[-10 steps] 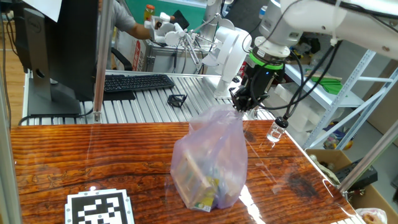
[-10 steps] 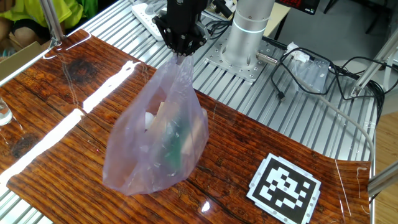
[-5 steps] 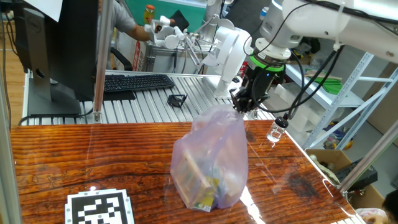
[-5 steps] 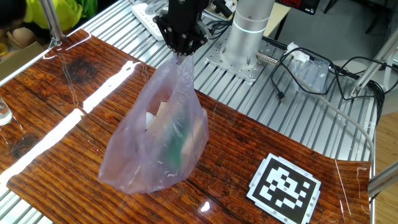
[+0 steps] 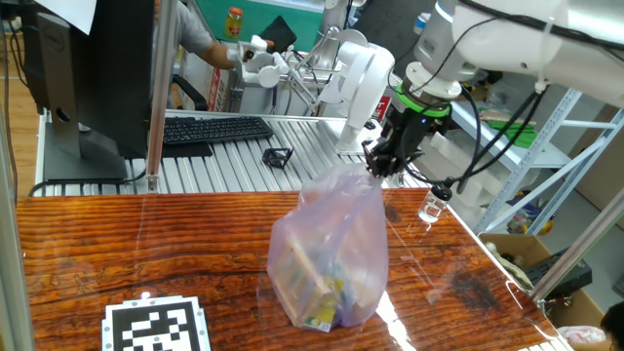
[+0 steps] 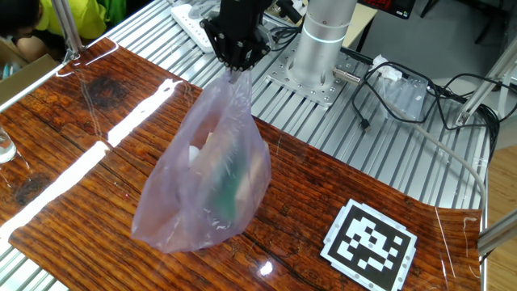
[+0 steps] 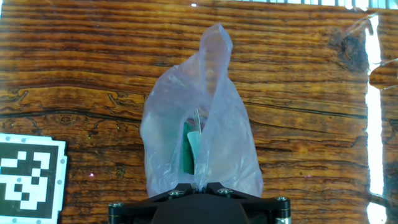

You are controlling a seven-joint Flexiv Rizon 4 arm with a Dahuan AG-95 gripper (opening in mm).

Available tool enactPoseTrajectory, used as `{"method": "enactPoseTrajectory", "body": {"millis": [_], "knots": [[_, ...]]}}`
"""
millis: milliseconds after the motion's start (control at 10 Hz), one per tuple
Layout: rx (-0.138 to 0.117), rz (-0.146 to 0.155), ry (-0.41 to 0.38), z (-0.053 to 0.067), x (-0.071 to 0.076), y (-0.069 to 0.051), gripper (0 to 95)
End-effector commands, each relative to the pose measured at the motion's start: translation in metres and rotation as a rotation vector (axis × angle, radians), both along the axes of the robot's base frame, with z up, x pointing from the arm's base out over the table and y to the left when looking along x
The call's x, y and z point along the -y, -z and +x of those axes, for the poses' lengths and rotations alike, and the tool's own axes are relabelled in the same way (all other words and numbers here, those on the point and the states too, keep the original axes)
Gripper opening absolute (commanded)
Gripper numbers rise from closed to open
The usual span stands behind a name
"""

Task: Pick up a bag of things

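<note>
One bag of things [image 5: 330, 255] stands on the wooden table [image 5: 117, 244], a thin, crinkly, pale lilac-pink plastic bag whose body bulges low and narrows upward to a gathered neck. Through the film the fixed views show a yellow packet low at the front, a green item in the middle and a white piece higher up; an exact count of the contents cannot be made through the plastic. In the other fixed view the bag [image 6: 208, 178] has its base on the wood, with the film stretched taut toward the top. The one gripper [image 5: 385, 168] is closed on that gathered neck, its two fingers pinched tight around the plastic with no gap showing between them; the other fixed view shows the same grip [image 6: 235, 68] at the very tip of the bag. In the hand view the bag [image 7: 199, 134] hangs straight below the fingers, with a green packet visible inside. Farther out, one black-and-white square marker [image 6: 370, 242] lies flat on the table near the bag, apart from it. One small clear glass bottle [image 5: 433, 206] stands near the table's edge, just beyond the gripper. Behind the table, on the ribbed metal surface, lie one black keyboard [image 5: 216, 129] and one small black clip-like object [image 5: 278, 156].
</note>
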State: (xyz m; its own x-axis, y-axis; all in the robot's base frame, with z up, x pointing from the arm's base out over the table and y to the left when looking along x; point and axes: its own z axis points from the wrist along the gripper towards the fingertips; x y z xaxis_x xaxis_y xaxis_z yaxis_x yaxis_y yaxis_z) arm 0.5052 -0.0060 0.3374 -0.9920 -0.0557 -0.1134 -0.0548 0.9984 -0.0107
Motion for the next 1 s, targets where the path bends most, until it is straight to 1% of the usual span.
{"method": "enactPoseTrajectory", "body": {"millis": [100,300,600,800,900,1000], "knots": [[0.03,0.003,-0.003,-0.0005,0.0009,0.0004,0.0],[0.043,0.016,-0.003,-0.0005,0.0009,0.0004,0.0],[0.045,0.034,-0.01,-0.0005,0.0009,0.0004,0.0],[0.051,0.041,-0.015,-0.0005,0.0009,0.0004,0.0],[0.042,0.04,-0.022,-0.0005,0.0009,0.0004,0.0],[0.041,0.035,-0.023,-0.0005,0.0009,0.0004,0.0]]}}
